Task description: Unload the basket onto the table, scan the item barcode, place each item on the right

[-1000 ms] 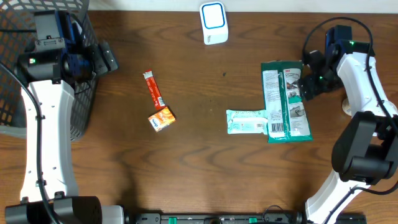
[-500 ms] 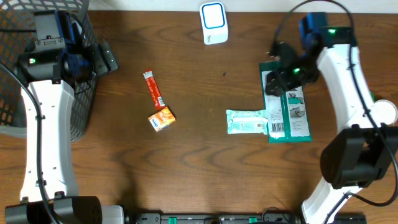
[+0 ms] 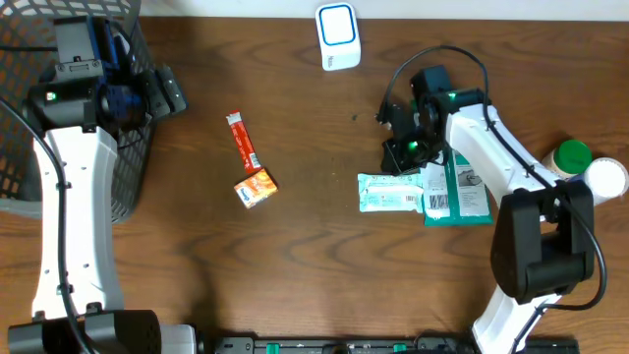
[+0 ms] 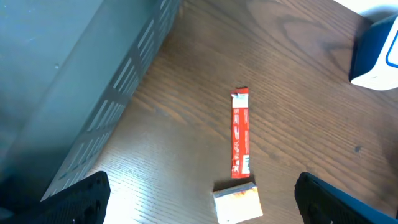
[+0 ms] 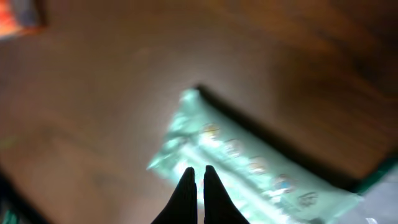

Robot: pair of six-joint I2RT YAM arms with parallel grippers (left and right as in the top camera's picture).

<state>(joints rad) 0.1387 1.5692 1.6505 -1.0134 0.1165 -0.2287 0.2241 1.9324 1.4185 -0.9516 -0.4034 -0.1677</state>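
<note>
The right hand (image 5: pixel 196 177) is pinched fully shut, its two dark fingers pressed together with nothing between them. It hangs low over a pale mint-green flat plastic packet (image 3: pixel 391 192), near that packet's upper edge. The blurred wrist view does not show whether the fingertips touch the wrapper. This packet looks like the item to be scanned. It lies flat on the brown wooden tabletop (image 3: pixel 314 265), not lifted. The shut fingers suggest either a missed pinch or a nudge to turn the packet.

Touching the packet's right end lies a dark green printed pouch (image 3: pixel 462 182), label side up. Beyond the pouch stands a green-capped white bottle (image 3: pixel 573 155).

Well above the packet, at the tabletop's far edge, stands a white and blue barcode scanner (image 3: pixel 337 36), probably where the packet must be shown.

To the packet's left lie a small orange box (image 3: pixel 256 188) and a red stick sachet (image 3: pixel 242 143).

Far left of the packet, the left hand (image 3: pixel 162 91) waits spread wide and empty beside a black mesh basket (image 3: pixel 29 39).
</note>
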